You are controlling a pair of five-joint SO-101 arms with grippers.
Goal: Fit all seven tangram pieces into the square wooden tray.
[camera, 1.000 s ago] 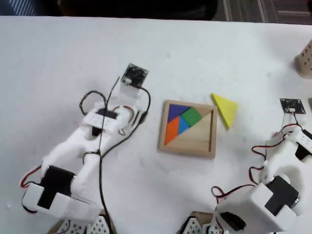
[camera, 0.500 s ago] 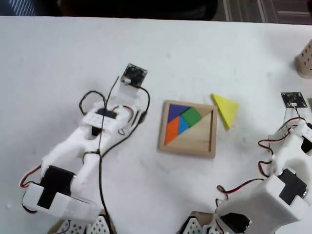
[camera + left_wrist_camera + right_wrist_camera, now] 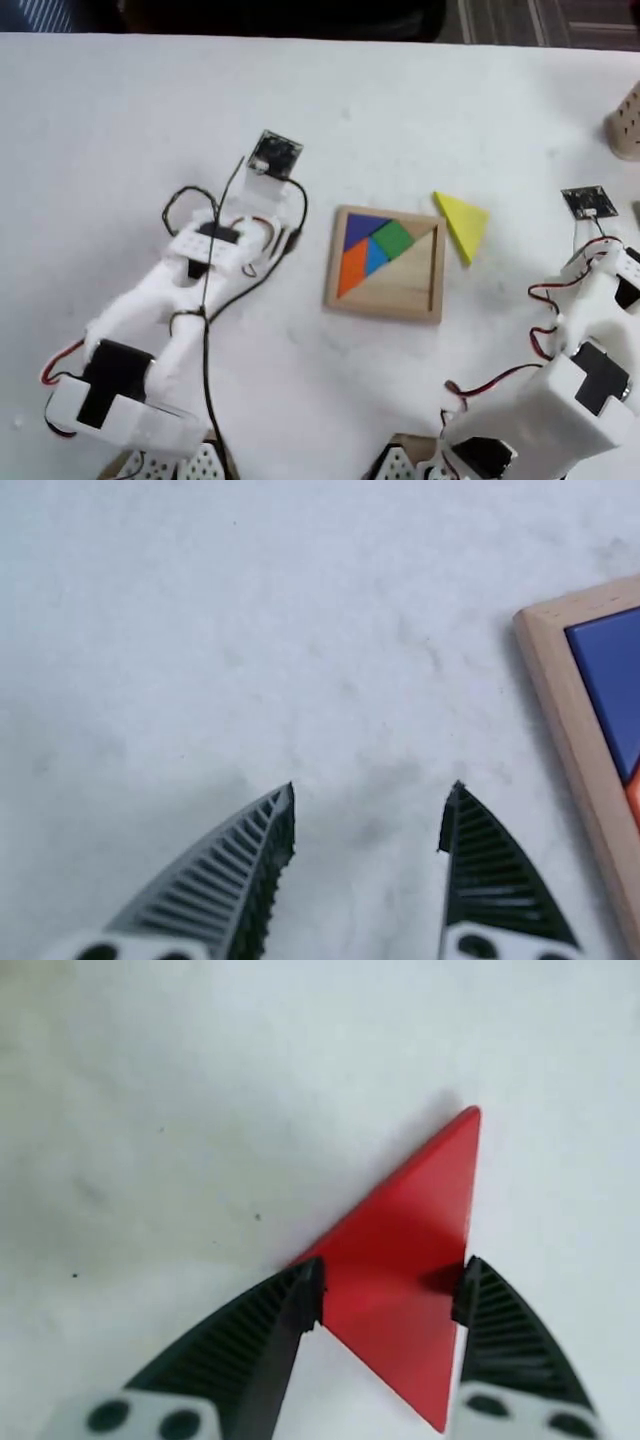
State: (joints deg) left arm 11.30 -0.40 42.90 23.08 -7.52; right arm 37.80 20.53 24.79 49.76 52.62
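The square wooden tray (image 3: pixel 386 263) lies mid-table holding a dark blue piece (image 3: pixel 362 230), a green piece (image 3: pixel 394 238), an orange piece (image 3: pixel 351 268) and a small light blue piece (image 3: pixel 376 257); its lower right half is bare wood. A yellow triangle (image 3: pixel 463 223) lies on the table just off the tray's upper right corner. My right gripper (image 3: pixel 388 1290) is open over a red triangle (image 3: pixel 410 1260), low over the table. My left gripper (image 3: pixel 370 810) is open above bare table, beside the tray's corner (image 3: pixel 560 700).
The left arm (image 3: pixel 200 270) stretches from the near left toward the tray's left side. The right arm (image 3: pixel 590 330) stands at the near right edge. A pale wooden object (image 3: pixel 625 125) sits at the far right. The white table (image 3: pixel 150 110) spreads wide behind.
The right arm has moved slightly and its wrist has turned a little. The left arm, tray and yellow triangle have not moved.
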